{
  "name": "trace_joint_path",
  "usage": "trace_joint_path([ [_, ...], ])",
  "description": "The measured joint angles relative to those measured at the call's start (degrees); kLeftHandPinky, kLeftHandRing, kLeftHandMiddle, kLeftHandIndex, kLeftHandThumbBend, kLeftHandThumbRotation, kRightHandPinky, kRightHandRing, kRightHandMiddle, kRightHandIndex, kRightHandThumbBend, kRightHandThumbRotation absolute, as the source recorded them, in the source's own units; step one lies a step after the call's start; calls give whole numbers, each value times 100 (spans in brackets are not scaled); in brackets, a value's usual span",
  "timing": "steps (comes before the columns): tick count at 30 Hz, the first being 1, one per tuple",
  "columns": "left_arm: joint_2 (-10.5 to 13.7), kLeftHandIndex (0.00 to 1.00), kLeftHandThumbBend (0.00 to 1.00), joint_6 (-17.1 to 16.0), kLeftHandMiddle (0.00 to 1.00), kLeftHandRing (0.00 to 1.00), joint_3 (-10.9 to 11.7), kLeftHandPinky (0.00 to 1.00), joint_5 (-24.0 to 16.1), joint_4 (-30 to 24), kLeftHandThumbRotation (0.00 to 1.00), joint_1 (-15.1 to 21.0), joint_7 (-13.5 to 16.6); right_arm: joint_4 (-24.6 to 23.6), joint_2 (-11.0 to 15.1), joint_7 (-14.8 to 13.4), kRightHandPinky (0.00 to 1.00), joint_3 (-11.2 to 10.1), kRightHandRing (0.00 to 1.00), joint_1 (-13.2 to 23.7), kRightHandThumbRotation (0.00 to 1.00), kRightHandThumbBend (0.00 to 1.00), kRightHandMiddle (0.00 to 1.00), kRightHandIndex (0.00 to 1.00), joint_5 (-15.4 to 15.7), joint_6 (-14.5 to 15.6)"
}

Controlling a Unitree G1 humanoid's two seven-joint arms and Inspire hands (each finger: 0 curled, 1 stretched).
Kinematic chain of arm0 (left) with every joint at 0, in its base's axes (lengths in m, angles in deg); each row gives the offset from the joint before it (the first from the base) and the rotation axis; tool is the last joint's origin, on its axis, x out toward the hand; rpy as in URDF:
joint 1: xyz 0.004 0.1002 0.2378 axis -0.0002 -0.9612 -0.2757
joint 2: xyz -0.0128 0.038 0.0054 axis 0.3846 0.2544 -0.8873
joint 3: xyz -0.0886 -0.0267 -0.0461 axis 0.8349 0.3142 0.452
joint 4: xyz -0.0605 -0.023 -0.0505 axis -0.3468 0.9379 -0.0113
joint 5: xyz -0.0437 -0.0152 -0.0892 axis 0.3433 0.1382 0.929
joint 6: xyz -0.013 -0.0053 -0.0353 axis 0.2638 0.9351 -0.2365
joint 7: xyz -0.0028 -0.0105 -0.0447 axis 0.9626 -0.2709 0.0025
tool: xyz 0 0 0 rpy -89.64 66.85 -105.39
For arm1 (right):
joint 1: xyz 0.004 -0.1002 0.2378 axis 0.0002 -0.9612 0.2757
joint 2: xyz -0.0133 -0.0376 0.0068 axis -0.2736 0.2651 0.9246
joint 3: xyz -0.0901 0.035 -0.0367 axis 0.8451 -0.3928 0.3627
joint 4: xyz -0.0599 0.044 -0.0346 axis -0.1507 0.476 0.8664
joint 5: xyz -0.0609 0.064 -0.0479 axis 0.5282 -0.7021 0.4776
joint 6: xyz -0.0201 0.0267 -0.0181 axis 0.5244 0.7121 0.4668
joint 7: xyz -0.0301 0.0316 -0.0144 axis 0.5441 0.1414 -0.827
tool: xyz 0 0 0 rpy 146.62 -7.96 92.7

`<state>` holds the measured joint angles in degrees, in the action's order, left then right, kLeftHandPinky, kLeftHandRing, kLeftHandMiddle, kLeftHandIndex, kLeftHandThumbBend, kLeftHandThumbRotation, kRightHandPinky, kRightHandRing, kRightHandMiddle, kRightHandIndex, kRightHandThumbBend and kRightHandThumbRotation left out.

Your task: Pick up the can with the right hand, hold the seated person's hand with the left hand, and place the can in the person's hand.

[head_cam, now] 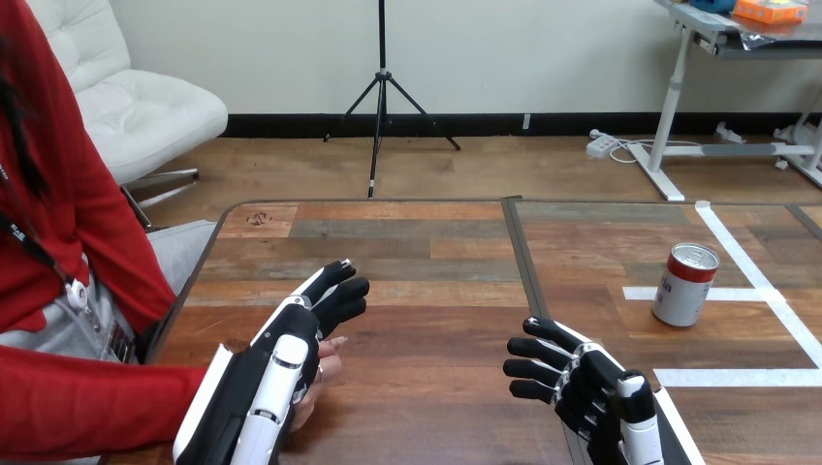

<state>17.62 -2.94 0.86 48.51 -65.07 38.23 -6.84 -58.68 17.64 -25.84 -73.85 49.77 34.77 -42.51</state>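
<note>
I see the can [684,284] upright on the right part of the worktop [436,291]. It sits on the crossbar of the white tape lines [766,295], back from the far edge and near the view's right edge.

My right hand [572,378] is low at centre-right with its fingers loosely spread, pointing left and gripping nothing. It is well apart from the can, and there is open wood between them.

My left hand [291,339] is near the worktop's left edge with its fingers stretched forward, not clenched. It lies over the person's hand [330,370], which reaches in from the left on a red sleeve [97,407]. I see no fingers wrapped round the person's hand, and I cannot tell whether the two are touching.

A dark seam [523,262] runs front to back beneath my right hand's fingers, with a broad bare stretch of wood on either side of it.
</note>
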Motion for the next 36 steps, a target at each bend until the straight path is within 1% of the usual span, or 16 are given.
trace_joint_path([
  [14,3,88,46,0,87,88,0,96,-7,0,100,3,-1,0,1,1,73,0,74,2,100,87,77,80,-2,34],
  [26,0,87,45,0,86,86,1,92,-165,0,100,3,71,0,5,3,74,-1,75,7,100,88,78,80,5,109],
  [36,-3,87,46,-4,86,86,1,91,-171,0,100,3,83,-3,6,4,76,-11,75,18,100,89,78,79,5,126],
])
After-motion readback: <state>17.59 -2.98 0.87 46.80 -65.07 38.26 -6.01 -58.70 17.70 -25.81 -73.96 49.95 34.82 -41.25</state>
